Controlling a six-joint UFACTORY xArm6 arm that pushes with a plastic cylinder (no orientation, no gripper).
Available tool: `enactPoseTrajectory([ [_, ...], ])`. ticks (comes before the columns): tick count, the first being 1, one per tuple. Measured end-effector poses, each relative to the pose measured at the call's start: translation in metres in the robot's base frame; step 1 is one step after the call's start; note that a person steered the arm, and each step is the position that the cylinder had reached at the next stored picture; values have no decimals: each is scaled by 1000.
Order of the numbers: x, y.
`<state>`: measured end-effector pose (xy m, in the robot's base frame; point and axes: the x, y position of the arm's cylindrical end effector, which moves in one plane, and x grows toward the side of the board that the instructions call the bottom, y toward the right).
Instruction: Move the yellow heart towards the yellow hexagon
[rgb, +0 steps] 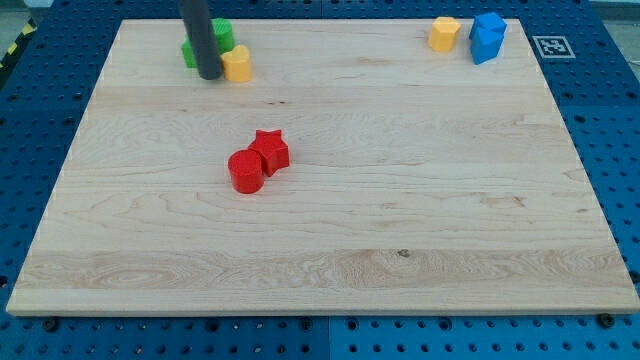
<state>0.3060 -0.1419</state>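
One yellow block (238, 63) lies near the board's top left; it looks like the heart. Another yellow block (444, 33) lies near the top right corner, and it is angular like a hexagon. My tip (210, 76) rests on the board just left of the top-left yellow block, touching or almost touching its left side. The rod rises out of the view's top and hides part of the green blocks behind it. The two yellow blocks are far apart, about half the board's width.
Two green blocks (222, 34) sit behind the rod at the top left. A blue block (488, 37) stands just right of the top-right yellow block. A red star (271, 150) and a red cylinder (245, 172) touch each other left of centre.
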Motion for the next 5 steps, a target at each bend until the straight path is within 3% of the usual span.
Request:
enactPoseTrajectory([
  [5,-49,111],
])
